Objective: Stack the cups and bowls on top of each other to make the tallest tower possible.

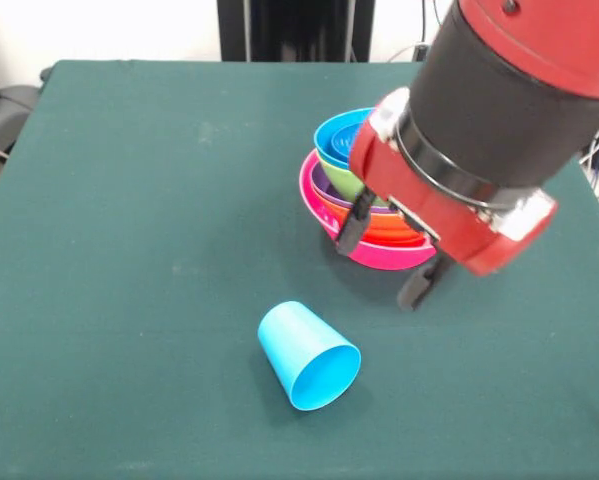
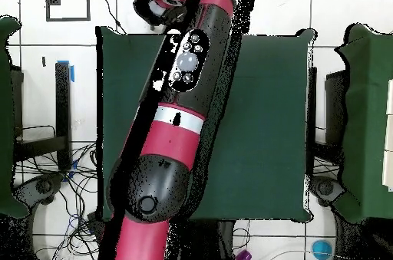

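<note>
- Progress, judged: partly done. A tower [image 1: 364,215] of nested bowls is already built at about 2 o'clock on the green counter [image 1: 129,200], front view.
- Tower order as far as seen: large pink bowl [image 1: 379,255] as base, then orange [image 1: 379,228], a purple rim [image 1: 322,183], lime green [image 1: 341,180], and sky blue [image 1: 334,135] on top. Part of it is hidden behind the arm.
- Left to do: a sky-blue cup [image 1: 307,355] is not yet stacked. It is lying on its side at about 6 o'clock, well apart from the tower, mouth turned toward the camera and to the right.
- No second cup and no small bowls are seen.
- Cup look: plain, tapered, smooth plastic, apparently empty.
- Gripper [image 1: 384,260]: fingers are spread, nothing held; hanging just in front of the tower, between it and the cup.
- Overhead view: the arm covers the counter's left half; the bowls and cup are not made out.
</note>
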`<state>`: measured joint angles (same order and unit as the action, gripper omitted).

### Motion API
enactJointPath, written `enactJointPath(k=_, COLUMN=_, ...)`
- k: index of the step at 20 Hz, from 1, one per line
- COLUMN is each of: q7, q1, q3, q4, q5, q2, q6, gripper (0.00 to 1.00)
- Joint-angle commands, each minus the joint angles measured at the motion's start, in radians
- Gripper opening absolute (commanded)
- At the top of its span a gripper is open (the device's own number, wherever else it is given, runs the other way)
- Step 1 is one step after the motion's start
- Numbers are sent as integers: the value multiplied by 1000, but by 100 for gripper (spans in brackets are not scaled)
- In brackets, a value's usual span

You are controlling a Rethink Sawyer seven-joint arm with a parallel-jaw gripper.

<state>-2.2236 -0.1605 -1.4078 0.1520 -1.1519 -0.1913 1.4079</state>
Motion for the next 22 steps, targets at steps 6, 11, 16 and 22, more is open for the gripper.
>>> enactJointPath(k=6, q7=45, q1=59, q3=233, q4=178, q5=176, q2=-18, q6=-89, gripper=100)
enactJointPath(k=11, q7=19, q1=47, q3=263, q4=162, q5=175, q2=-54, q6=-133, gripper=100)
enactJointPath(k=16, q7=20, q1=50, q3=294, q4=171, q5=188, q2=-60, q6=-150, gripper=100)
enactJointPath(k=22, q7=-11, q1=19, q3=270, q4=100, q5=151, q2=-93, q6=-148, gripper=100)
